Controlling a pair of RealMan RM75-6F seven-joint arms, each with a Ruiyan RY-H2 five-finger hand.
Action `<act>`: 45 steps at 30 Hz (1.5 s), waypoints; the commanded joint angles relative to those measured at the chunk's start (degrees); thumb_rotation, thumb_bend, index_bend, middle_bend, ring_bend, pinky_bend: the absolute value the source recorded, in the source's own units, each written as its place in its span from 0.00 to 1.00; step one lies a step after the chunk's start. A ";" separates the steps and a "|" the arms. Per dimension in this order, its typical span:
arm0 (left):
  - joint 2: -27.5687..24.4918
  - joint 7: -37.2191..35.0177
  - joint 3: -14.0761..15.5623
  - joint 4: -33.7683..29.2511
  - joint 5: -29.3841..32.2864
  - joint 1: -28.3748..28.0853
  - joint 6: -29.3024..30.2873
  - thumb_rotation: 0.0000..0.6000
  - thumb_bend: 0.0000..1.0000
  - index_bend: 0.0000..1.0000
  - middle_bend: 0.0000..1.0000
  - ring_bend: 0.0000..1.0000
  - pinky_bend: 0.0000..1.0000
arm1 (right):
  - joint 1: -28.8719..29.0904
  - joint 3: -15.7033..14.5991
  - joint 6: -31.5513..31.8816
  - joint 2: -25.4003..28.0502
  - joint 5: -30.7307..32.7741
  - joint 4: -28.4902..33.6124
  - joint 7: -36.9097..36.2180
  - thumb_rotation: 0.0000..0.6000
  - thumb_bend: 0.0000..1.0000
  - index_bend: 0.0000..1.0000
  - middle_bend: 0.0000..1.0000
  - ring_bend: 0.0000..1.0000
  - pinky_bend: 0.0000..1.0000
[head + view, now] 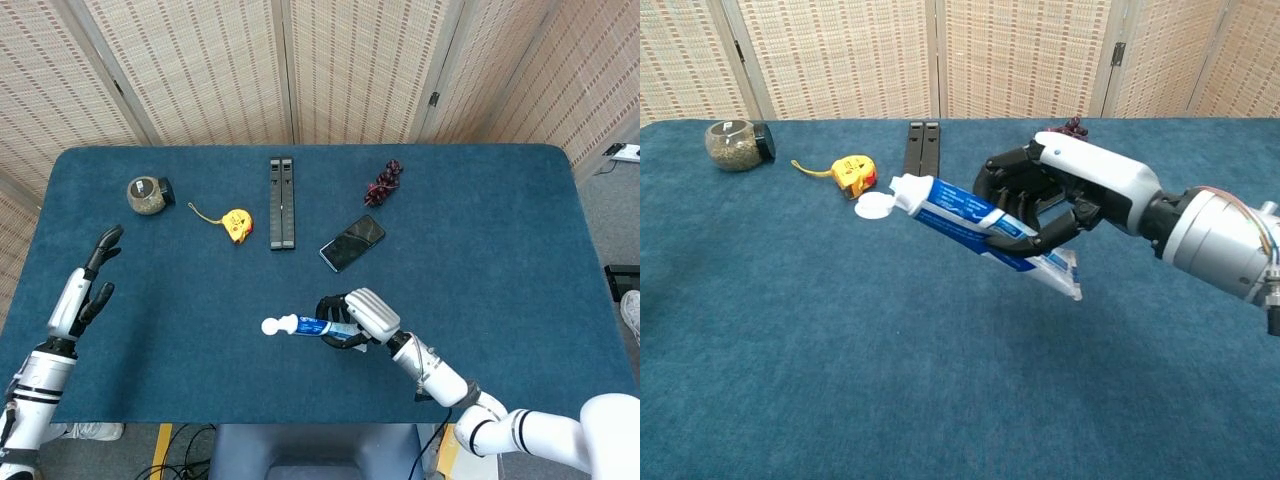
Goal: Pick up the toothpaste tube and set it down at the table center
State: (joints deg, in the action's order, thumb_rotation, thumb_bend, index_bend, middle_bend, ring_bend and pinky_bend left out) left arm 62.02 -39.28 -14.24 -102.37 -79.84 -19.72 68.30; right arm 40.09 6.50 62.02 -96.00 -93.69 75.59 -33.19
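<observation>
The right robot hand [1060,195] has its dark fingers [1015,240] curled around the toothpaste tube [970,220], gripping it near the crimped tail end. The tube is carried clear of the blue desk [500,230], tilted, with its white cap [270,326] pointing left and higher than the tail toward the right. In the head view the tube [315,326] and right robot hand [360,315] sit over the near middle of the desk, a little toward the near edge.

At the near left edge, the left robot hand [85,290] holds nothing; its fingers are extended and apart, pointing toward the far side. It is well apart from every object.

Farther back, a dark phone [352,242] lies flat, angled, just beyond the held tube. To its left lie a pair of long black bars [282,202], side by side and touching, running near to far. Left of them is a yellow tape measure [236,224] with its wrist cord stretched out beside it. Farther left, a glass jar [146,195] with a dark lid lies on its side. At the far side, right of the bars, rests a bunch of dark red grapes [384,182].
</observation>
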 commanded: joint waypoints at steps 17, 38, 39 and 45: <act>4.37 -4.34 -2.81 -3.72 6.87 -5.31 -5.82 0.08 0.01 0.00 0.00 0.00 0.14 | 5.95 5.52 7.86 -14.43 0.09 -8.32 -5.17 1.00 0.60 0.66 0.61 0.56 0.62; 7.19 -1.48 -0.65 2.26 3.06 -5.95 -4.09 0.55 0.23 0.00 0.00 0.00 0.13 | 6.30 7.73 7.74 -11.88 4.58 -5.26 -7.08 1.00 0.61 0.66 0.61 0.57 0.62; 7.18 -1.57 -0.52 2.47 2.87 -6.01 -4.19 0.55 0.26 0.00 0.00 0.00 0.13 | 6.33 7.80 7.81 -11.83 4.64 -5.13 -7.13 1.00 0.61 0.66 0.61 0.57 0.62; 7.31 -0.28 0.19 3.24 2.24 -6.48 -4.59 0.72 0.34 0.00 0.00 0.00 0.13 | 6.79 8.02 7.85 -11.89 4.81 -4.53 -6.62 1.00 0.61 0.66 0.61 0.57 0.62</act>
State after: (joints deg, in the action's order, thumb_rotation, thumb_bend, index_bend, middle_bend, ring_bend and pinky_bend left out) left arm 69.32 -39.77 -14.15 -99.21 -77.52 -26.10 63.78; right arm 46.83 14.46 69.87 -107.85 -88.96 71.01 -39.85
